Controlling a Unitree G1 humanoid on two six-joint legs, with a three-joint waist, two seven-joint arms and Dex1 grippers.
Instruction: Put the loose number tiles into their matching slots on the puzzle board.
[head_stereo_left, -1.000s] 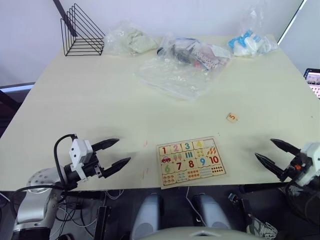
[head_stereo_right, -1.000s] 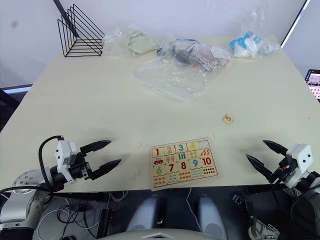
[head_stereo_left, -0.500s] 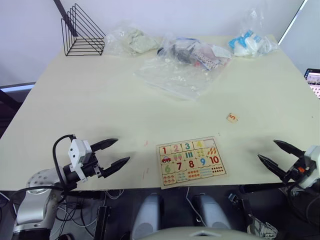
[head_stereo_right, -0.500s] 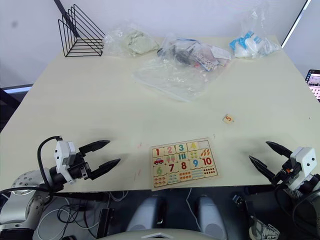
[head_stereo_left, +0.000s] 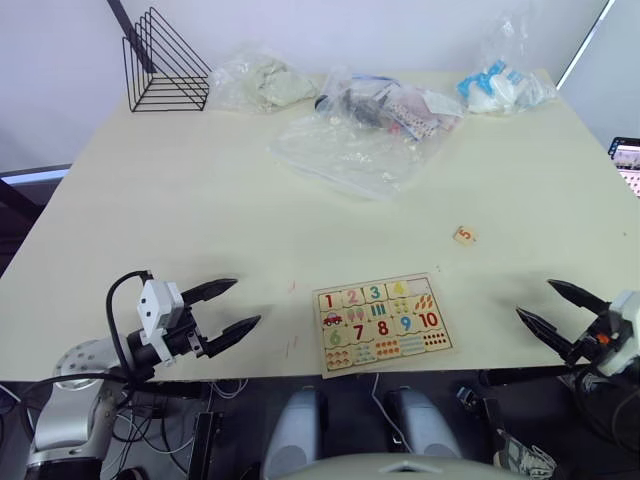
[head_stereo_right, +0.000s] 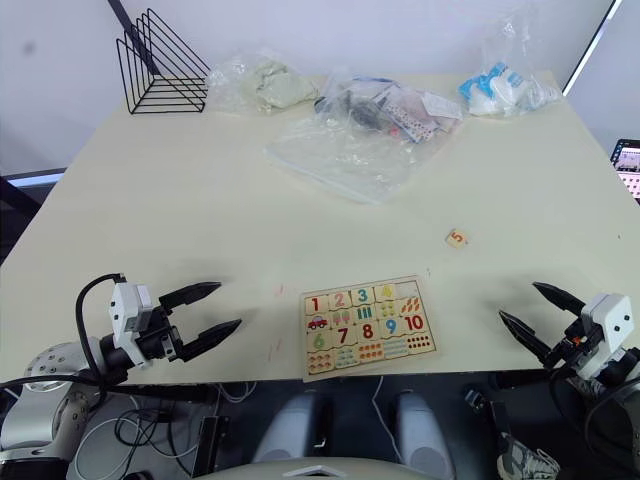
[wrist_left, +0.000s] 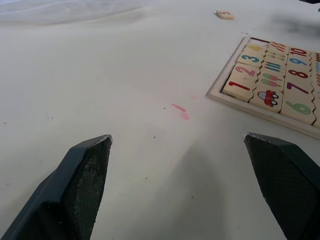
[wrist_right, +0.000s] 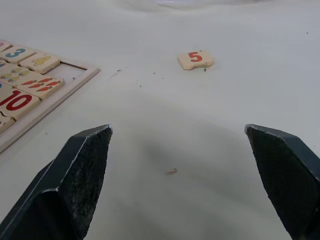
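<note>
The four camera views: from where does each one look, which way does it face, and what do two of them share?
Left eye view: on the head, looking forward and down over the pale wooden puzzle board; both arms show.
Right eye view: beside it, same scene; open left pincer and open right pincer show.
Left wrist view: low over the cream table, facing the board's left edge, between its own black fingers.
Right wrist view: low, facing the loose wooden tile with a red 5.
Shared: both wrist views show that tile and the board.

Left claw (wrist_left: 182, 187) spread wide over bare table (wrist_left: 100, 75), puzzle board (wrist_left: 272, 70) ahead, 5 tile (wrist_left: 225, 14) beyond
</note>
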